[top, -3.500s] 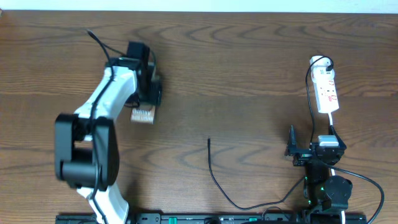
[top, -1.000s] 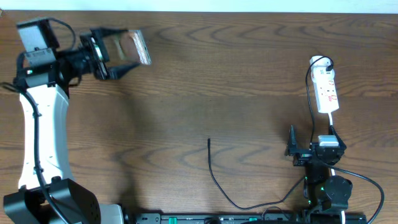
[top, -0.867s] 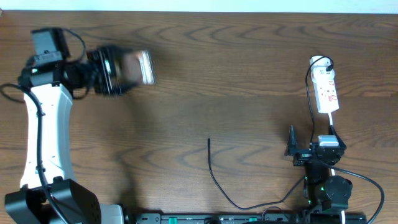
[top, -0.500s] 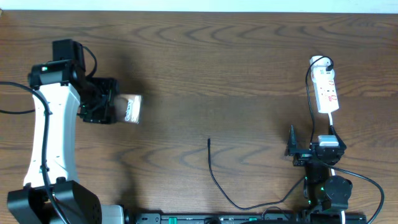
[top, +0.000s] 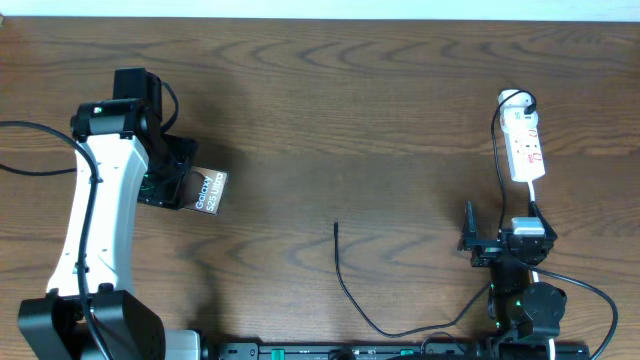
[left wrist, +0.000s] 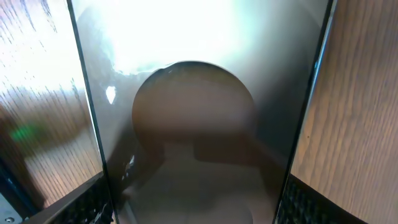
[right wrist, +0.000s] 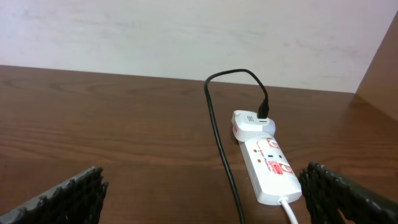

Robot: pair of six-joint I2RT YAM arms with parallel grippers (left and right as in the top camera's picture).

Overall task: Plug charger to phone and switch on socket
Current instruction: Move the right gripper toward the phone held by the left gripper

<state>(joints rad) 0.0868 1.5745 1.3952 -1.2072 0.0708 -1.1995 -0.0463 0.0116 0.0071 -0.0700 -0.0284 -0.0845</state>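
since the earlier overhead view my left arm (top: 100, 220) has swung down from the upper left, carrying the phone (top: 208, 190) to the left-middle, lettering up. the arm reaches up the left edge with its wrist turned rightward. my left gripper (top: 178, 186) pinches the phone by its edges. i judge it best to lay it flat, port toward the charger (top: 345, 285) at lower centre. my right gripper (right wrist: 205, 196) sits spread wide, facing the socket (top: 524, 145).
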